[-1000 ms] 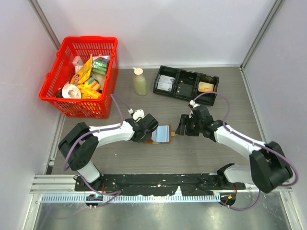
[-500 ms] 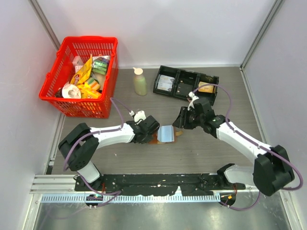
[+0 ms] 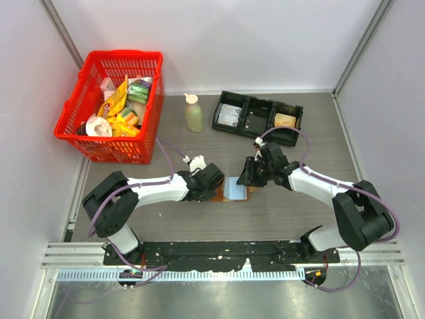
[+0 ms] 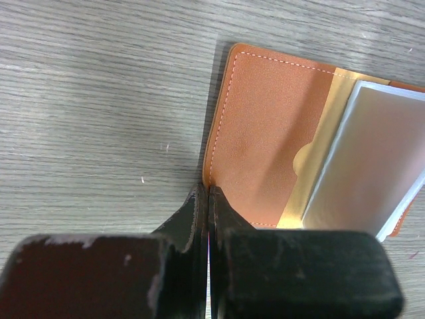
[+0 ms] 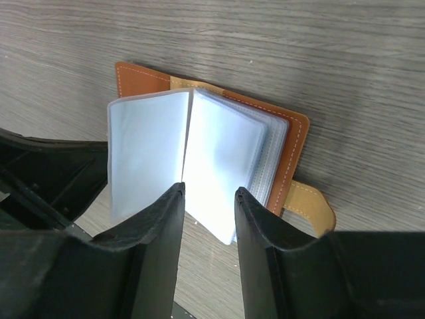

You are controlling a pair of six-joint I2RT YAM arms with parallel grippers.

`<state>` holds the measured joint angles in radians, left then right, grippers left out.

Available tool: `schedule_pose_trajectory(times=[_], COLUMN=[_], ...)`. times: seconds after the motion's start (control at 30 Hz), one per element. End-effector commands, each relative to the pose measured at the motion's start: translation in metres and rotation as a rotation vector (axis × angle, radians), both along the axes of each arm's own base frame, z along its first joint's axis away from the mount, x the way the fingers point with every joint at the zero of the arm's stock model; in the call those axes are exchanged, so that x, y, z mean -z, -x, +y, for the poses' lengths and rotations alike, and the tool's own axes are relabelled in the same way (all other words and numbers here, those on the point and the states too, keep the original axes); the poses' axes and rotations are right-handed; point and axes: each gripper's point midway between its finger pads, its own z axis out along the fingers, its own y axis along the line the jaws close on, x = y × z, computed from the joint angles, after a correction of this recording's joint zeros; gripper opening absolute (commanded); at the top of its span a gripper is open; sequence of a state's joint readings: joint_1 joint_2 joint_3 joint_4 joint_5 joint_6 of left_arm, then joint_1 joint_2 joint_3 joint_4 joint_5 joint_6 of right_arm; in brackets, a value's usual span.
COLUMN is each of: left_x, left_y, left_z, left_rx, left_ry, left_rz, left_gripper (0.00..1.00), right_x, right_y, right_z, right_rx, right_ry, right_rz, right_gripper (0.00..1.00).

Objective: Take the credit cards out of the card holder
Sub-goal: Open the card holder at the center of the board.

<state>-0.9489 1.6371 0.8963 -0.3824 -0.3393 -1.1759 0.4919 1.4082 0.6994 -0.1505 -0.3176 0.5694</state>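
The card holder [image 3: 234, 189] lies open on the table between my two grippers, brown cover down and pale blue-grey sleeves up. My left gripper [image 3: 214, 185] is shut, its tips [image 4: 209, 193] pressing on the left edge of the brown inner panel [image 4: 265, 126]. A yellow-tan strip of the holder's lining shows beside a pale sleeve [image 4: 372, 159]. My right gripper [image 3: 247, 176] is open, its gap [image 5: 208, 193] just over the fanned sleeves [image 5: 222, 159] without touching them. The brown cover [image 5: 297, 149] and tan strap tab [image 5: 311, 206] lie to their right.
A red basket [image 3: 73, 113] of snack packets stands at the back left. A small bottle [image 3: 193, 114] stands behind the grippers. A black three-compartment tray [image 3: 257, 136] sits at the back right, with a tan item [image 3: 285, 120] in its right compartment.
The right gripper drew back, then came down and left again over the sleeves. The left gripper and card holder shifted slightly right. The sleeves are fanned open.
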Motion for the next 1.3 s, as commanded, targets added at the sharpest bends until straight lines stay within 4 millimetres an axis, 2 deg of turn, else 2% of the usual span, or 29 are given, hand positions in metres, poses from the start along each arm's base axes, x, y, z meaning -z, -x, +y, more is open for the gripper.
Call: schedule_pose_trajectory(times=[0.0, 0.23, 0.37, 0.67, 0.83, 1.0, 1.1, 1.2, 1.27], left_x=[0.012, 0.013, 0.013, 0.013, 0.011, 0.010, 0.006, 0.000, -0.007], left_y=[0.004, 0.005, 0.006, 0.006, 0.007, 0.008, 0.008, 0.008, 0.008], left_z=[0.000, 0.000, -0.001, -0.002, -0.004, -0.005, -0.004, -0.001, 0.003], left_rx=[-0.002, -0.005, -0.003, 0.002, 0.007, 0.010, 0.001, -0.015, -0.029], left_ry=[0.002, 0.016, 0.021, 0.027, 0.032, 0.039, 0.051, 0.080, 0.102], left_rz=[0.014, 0.009, 0.010, 0.008, 0.004, -0.001, -0.011, -0.035, -0.057], left_gripper=[0.00, 0.00, 0.00, 0.00, 0.00, 0.00, 0.01, 0.05, 0.13], right_x=[0.007, 0.021, 0.017, -0.014, -0.030, -0.037, -0.039, -0.039, -0.036], right_y=[-0.004, 0.001, -0.001, -0.002, 0.000, 0.001, 0.006, 0.008, 0.009], right_z=[-0.005, -0.006, -0.002, 0.011, 0.016, 0.026, 0.039, 0.055, 0.068], right_rx=[0.009, 0.000, -0.011, -0.048, -0.067, -0.099, -0.138, -0.168, -0.190], right_ry=[0.040, 0.053, 0.038, -0.020, -0.042, -0.067, -0.071, -0.074, -0.065], right_rz=[-0.023, 0.012, 0.008, -0.025, -0.043, -0.041, -0.044, -0.042, -0.039], right_gripper=[0.41, 0.40, 0.38, 0.29, 0.28, 0.27, 0.27, 0.27, 0.29])
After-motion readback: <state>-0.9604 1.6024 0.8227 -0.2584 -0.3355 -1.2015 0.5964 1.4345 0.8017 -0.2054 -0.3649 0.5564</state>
